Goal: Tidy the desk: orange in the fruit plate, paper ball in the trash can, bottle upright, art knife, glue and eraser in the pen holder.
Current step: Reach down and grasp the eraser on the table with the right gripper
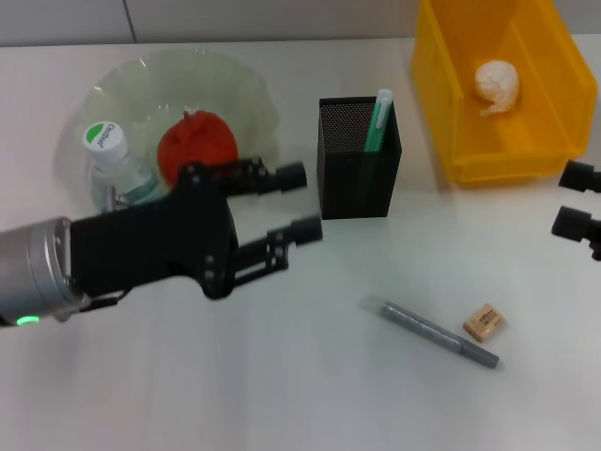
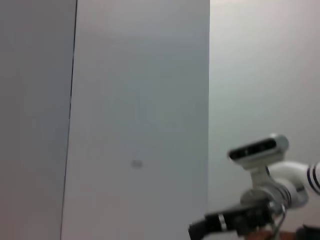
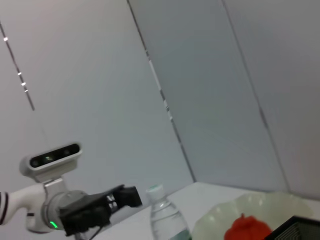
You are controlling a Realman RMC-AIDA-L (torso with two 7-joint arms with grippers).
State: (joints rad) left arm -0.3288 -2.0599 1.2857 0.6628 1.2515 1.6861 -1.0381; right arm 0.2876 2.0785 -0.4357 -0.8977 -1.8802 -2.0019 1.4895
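The left gripper (image 1: 302, 202) is hanging over the bench (image 1: 282, 376) with its jaws partly open and holding nothing. The right gripper (image 1: 575, 200) is waiting at the far right edge, and its jaws are open.

The silvery art knife (image 1: 437, 333) and the eraser (image 1: 484, 321) are lying near each other on the bench, so one probably goes next. The jaws should come straight down and pinch the thin, smooth stick around its middle.

The pen holder (image 1: 360, 160) is black wire mesh. The wrinkly orange (image 1: 195, 145) is sitting in the wavy fruit plate (image 1: 178, 75), the bottle (image 1: 115, 164) is standing up, and the paper ball (image 1: 498, 85) is lying in the trash can (image 1: 451, 103).
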